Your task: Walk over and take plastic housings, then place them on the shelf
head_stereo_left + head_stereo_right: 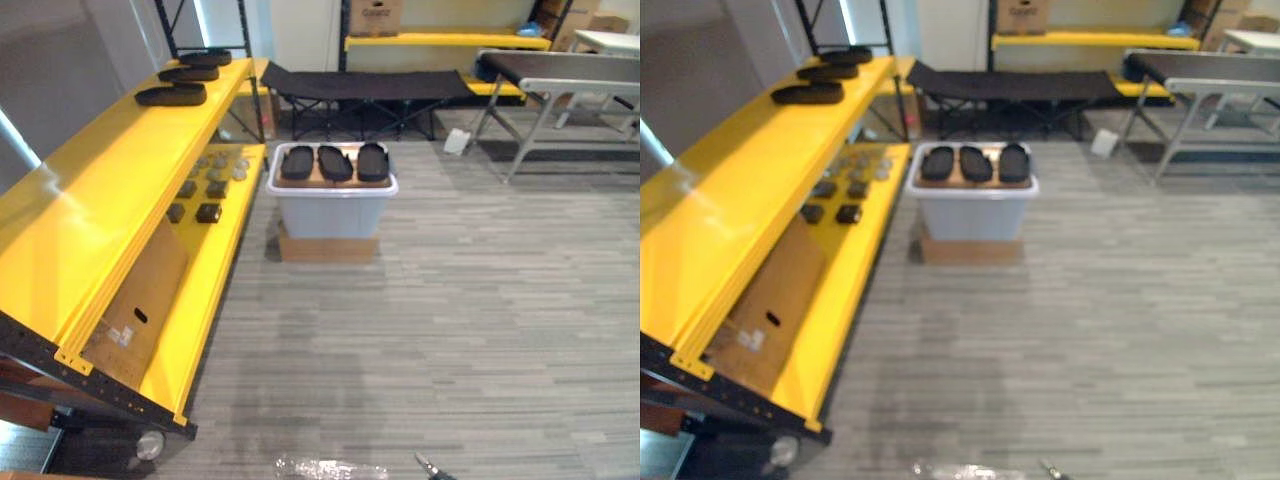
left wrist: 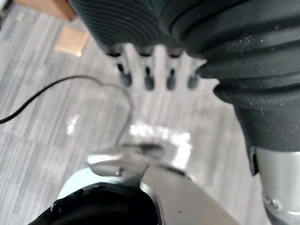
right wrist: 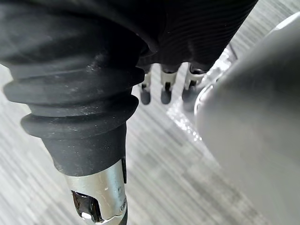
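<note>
Three black plastic housings (image 1: 334,163) lie side by side on a brown board (image 1: 318,183) across the top of a white bin (image 1: 330,212). Neither hand touches them. Three more housings (image 1: 171,95) lie in a row at the far end of the yellow shelf (image 1: 90,190), on its top level. If these six are all there are, I judge about half the job done.

The bin stands on a flat cardboard box (image 1: 327,248) on the grey floor (image 1: 480,320), just beside the shelf and well ahead of the robot. The left hand (image 2: 149,79) hangs over the floor with fingers straight and loose, holding nothing. The right hand (image 3: 165,93) hangs the same way, empty and relaxed.

What is left, as I read it, is to walk up to the bin, lift a housing, carry it to the shelf, and repeat for the others. The lower level of the shelf holds small dark parts (image 1: 208,212) and a cardboard sheet (image 1: 135,300).
</note>
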Controlling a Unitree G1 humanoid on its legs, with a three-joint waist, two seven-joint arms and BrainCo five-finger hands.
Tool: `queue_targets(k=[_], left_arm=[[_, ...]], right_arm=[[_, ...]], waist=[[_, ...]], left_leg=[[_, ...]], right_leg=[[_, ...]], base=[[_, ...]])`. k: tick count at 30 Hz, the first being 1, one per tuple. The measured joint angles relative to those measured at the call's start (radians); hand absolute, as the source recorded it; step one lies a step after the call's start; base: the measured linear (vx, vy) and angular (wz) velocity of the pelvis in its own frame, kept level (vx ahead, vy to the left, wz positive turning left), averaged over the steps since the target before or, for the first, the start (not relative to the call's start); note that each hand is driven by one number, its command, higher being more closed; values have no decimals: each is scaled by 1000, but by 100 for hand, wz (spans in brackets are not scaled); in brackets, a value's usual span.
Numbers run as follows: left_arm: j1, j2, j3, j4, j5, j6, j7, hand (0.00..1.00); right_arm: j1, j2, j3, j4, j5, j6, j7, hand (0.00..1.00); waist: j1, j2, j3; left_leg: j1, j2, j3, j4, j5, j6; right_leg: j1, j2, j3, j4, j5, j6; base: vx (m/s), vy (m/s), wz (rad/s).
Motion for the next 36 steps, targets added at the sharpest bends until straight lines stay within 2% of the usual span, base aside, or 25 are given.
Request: queue_targets(k=[5, 12, 13, 14, 16, 17, 18, 19, 20, 21, 24, 26, 27, 28, 30, 32, 33, 34, 35, 36], left_arm=[[-3, 9, -2, 0, 2, -11, -31, 0], [-8, 14, -15, 0, 9, -13, -36, 0], [-13, 15, -27, 1, 29, -12, -37, 0], [-22, 10, -43, 3, 52, -9, -39, 0], [-26, -1, -61, 2, 72, -8, -42, 0], [-35, 11, -74, 0, 73, -8, -51, 0], [-43, 19, -74, 1, 73, -7, -54, 0], [-42, 32, -73, 0, 73, -7, -56, 0], [-43, 44, -69, 1, 73, -7, -58, 0], [-44, 45, -67, 1, 73, -8, -59, 0], [-46, 29, -10, 1, 88, -7, -62, 0], [-41, 11, 63, 0, 108, -7, -62, 0], [-41, 8, 80, -1, 108, -8, -62, 0], [-38, 0, 106, -6, 108, -8, -62, 0], [-29, -12, 140, -33, 106, -8, -61, 0], [-4, -37, 189, -82, 58, -11, -55, 0], [10, -51, 202, -84, 51, -13, -55, 0], [3, -59, 221, -84, 39, -17, -56, 0], [-2, -69, 250, -94, 26, -22, -56, 0], [-4, -78, 253, -95, 17, -30, -51, 0]], right_arm=[[-9, 2, 15, 4, -5, 0, 2, 0], [-10, 2, 19, 8, -1, -1, -2, 0], [-11, 1, 19, 8, 5, -2, -2, 0], [-14, 0, 19, 2, 28, -6, -6, 0], [-13, -17, 19, -18, 42, -23, -22, 0], [-17, -21, 11, -45, 60, -27, -21, 0], [-19, -24, 7, -51, 61, -29, -21, 0], [-18, -15, 5, -50, 60, -29, -19, 0], [-17, 7, -12, -42, 57, -28, -5, 0], [-17, 11, -18, -41, 56, -29, -2, 0], [0, 33, -72, -34, 53, -26, 11, 0], [34, 39, -100, -38, 46, -18, 21, 0], [45, 40, -102, -39, 39, -17, 22, 0], [72, 40, -101, -41, 20, -16, 22, 0], [108, 41, -109, -41, 13, -3, 23, 0], [126, 27, -116, -41, 9, 16, 25, 0], [130, 20, -115, -43, 5, 20, 28, 0], [126, 15, -116, -42, -14, 20, 27, 0], [119, 6, -111, -45, -34, 19, 29, 0], [106, -6, -110, -45, -51, 17, 29, 0]], waist=[[0, -7, 12], [-1, -14, 16], [-1, -17, 19], [-5, -4, 29], [-8, 22, 44], [-9, 15, 61], [-9, 4, 75], [-9, -15, 81], [-5, -37, 80], [-4, -39, 81], [-7, -29, 82], [-6, -25, 81], [-5, -25, 81], [-1, -21, 78], [-4, -15, 72], [-8, 11, 46], [-9, 19, 30], [-8, 36, 21], [-1, 47, 16], [5, 54, 34]], left_leg=[[-2, -8, -4, 0, 0, 0], [-2, -19, -27, 0, 0, 0], [-3, -20, -28, -1, 0, 1], [-4, -13, -34, -1, -2, 4], [4, 3, -45, 0, -12, 22], [31, -1, -53, 5, -2, 40], [43, -5, -55, 5, -2, 46], [57, -7, -57, 5, -4, 48], [70, 4, -65, 5, -12, 39], [72, 7, -66, 5, -14, 35], [75, 51, -57, 5, -30, 10], [89, 77, -41, 22, -63, -20], [89, 83, -33, 39, -80, -26], [91, 96, -19, 85, -126, -44], [91, 116, -12, 149, -190, -69], [87, 179, 4, 228, -264, -115], [79, 207, 3, 280, -278, -123], [5, 251, -1, 434, -289, -123], [-126, 316, 1, 720, -236, -104], [-194, 368, 4, 877, -230, -106]], right_leg=[[4, -7, -10, -7, 0, -1], [25, -17, -51, -18, 0, 0], [19, -23, -57, 7, -8, 10], [-27, -36, -73, 121, -36, 33], [-124, -54, -74, 338, -55, 38], [-225, -105, -73, 581, -61, 23], [-251, -125, -75, 649, -71, 15], [-264, -141, -76, 700, -93, 1], [-268, -138, -74, 660, -129, 7], [-269, -136, -74, 642, -130, 5], [-289, -99, -69, 420, -111, 18], [-298, -81, -69, 287, -32, 12], [-297, -81, -68, 270, -13, 9], [-297, -80, -67, 253, 15, 0], [-302, -80, -58, 258, 23, -12], [-299, -46, -45, 286, -1, -42], [-291, -21, -53, 280, 26, -35], [-279, 4, -69, 282, 19, -58], [-242, 28, -80, 255, 11, -79], [-186, 47, -94, 223, 17, -85]], base=[[2, -4, 3], [-5, -16, 14], [-35, 8, 16], [-48, 19, 17], [-38, 66, 17], [12, 72, 18], [26, 45, 23], [22, 31, 19], [15, 27, 13], [0, 0, 0], [83, -30, -13], [118, -78, -23], [122, -98, -24], [210, -155, -25], [278, -189, -23], [454, -294, -12], [376, -228, 5], [453, -319, 14], [447, -317, 13], [457, -324, 16]])
